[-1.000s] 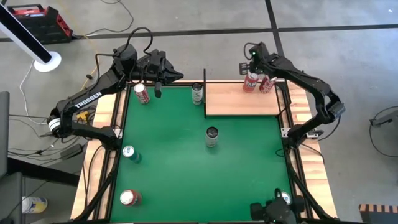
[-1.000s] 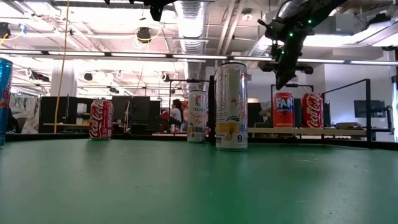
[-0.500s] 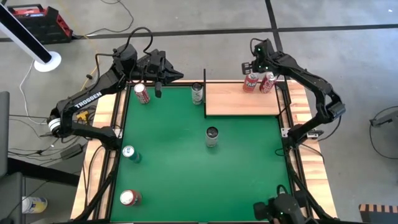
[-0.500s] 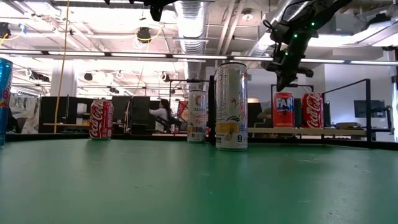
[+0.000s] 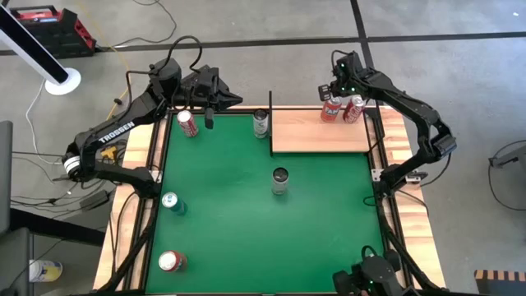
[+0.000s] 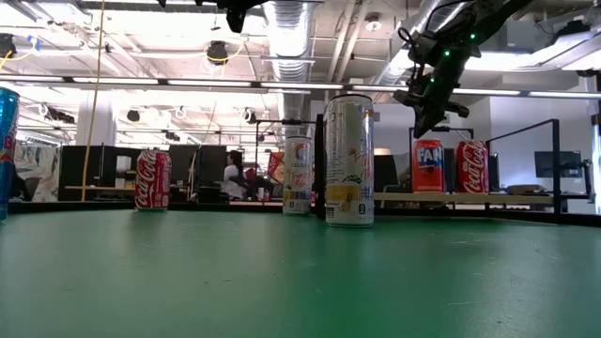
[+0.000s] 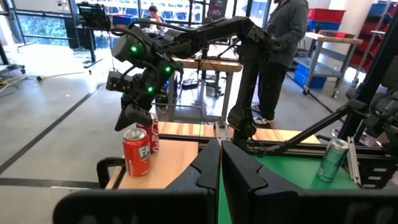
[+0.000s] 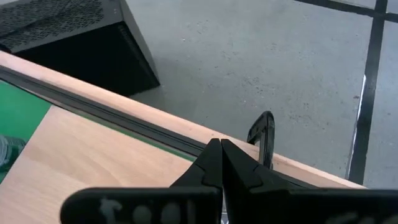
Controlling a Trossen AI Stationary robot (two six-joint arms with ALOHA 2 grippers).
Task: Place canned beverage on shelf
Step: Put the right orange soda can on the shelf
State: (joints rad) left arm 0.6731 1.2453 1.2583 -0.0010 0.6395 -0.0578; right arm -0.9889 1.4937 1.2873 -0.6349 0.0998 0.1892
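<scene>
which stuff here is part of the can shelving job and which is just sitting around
Job:
- shelf
- Fanta can and Coke can, both on the shelf
- right gripper, shut above the Fanta can

Lying about:
- floor fan
- red toolbox

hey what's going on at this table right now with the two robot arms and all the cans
Two red cans, an orange-soda can and a cola can, stand on the wooden shelf. The right arm's tool hovers shut just above the orange-soda can, holding nothing. The left arm's tool waits shut at the far left corner, near another red can. Several more cans stand on the green surface, not yet shelved.
</scene>
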